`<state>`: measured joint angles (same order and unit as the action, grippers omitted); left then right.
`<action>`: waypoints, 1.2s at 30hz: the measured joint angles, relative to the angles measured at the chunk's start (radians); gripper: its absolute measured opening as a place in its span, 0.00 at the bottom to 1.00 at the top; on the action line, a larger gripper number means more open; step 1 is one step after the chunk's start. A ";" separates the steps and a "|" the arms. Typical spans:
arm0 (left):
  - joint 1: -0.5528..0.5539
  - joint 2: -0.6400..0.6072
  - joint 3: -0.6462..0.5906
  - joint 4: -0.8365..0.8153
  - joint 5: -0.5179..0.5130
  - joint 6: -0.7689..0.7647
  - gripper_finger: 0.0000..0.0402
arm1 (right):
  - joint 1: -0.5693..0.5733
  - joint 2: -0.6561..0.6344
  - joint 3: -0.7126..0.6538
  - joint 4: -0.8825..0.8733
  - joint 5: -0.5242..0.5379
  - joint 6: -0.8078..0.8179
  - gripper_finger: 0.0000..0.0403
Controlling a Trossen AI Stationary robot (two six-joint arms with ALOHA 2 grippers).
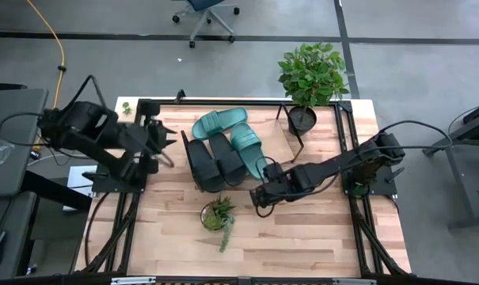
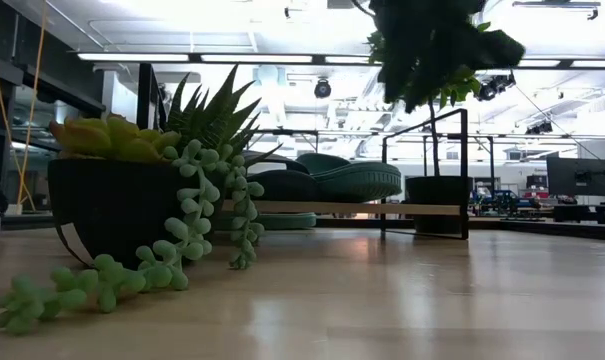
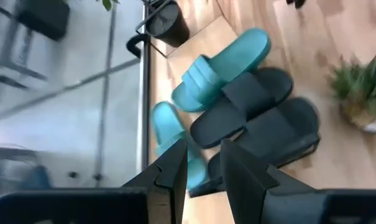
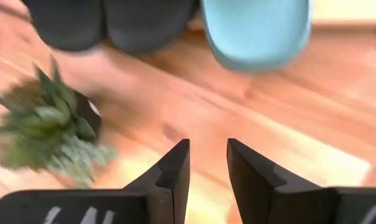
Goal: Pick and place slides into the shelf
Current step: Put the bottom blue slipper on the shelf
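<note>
Three of four slides on shelf (image 1: 290, 138), the slanted board at table's (image 1: 318, 237) far-mid part. Two black: one (image 1: 201, 162) nearest the L arm, other (image 1: 227, 157) touching beside it. Two teal: one (image 1: 219, 121) lying crosswise at the far ends of the black pair, other (image 1: 247, 146) just beside 2nd black, heel end toward R gripper. All four packed together, overlapping or touching; exact overlaps hard to tell.

L gripper (image 1: 161, 142) at table's L edge, near black slides but apart, holding nothing. In L wrist view fingers (image 3: 175, 171) stand w/ a narrow gap, partly parted, empty; slides ahead of them: teal (image 3: 228, 65), black pair (image 3: 256, 118).

R gripper (image 1: 261, 196) low over bare tabletop, just in front of the teal slide's heel, not touching. R wrist view: fingers (image 4: 175, 171) parted by a small gap, nothing between, wood beneath; teal heel (image 4: 256, 31) and black toes (image 4: 113, 22) ahead, succulent (image 4: 45, 124) off to one side.

Small succulent pot (image 1: 215, 215) on table near R gripper, trailing stems. Big potted plant (image 1: 310, 79) at far R end of shelf.

Low view: succulent (image 2: 132, 190) close up front, shelf board (image 2: 362, 209) behind w/ teal slide (image 2: 337, 180) on it; R gripper seen at top, L gripper not seen there.
</note>
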<state>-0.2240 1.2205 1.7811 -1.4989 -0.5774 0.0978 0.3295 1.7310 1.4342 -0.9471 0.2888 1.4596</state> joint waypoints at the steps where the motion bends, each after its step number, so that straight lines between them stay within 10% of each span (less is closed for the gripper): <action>1: 0.031 0.000 0.000 0.017 0.028 0.000 0.21 | -0.001 -0.002 0.000 -0.014 -0.022 -0.002 0.24; 12: 0.155 0.006 0.000 0.040 0.098 0.002 0.21 | -0.082 -0.003 -0.008 -0.050 -0.047 -0.126 0.01; 36: 0.154 0.006 0.000 0.029 0.095 0.053 0.21 | -0.157 0.083 -0.010 -0.029 -0.135 -0.218 0.00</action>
<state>-0.0700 1.2266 1.7813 -1.4696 -0.4826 0.1513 0.1722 1.8140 1.4239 -0.9758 0.1542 1.2418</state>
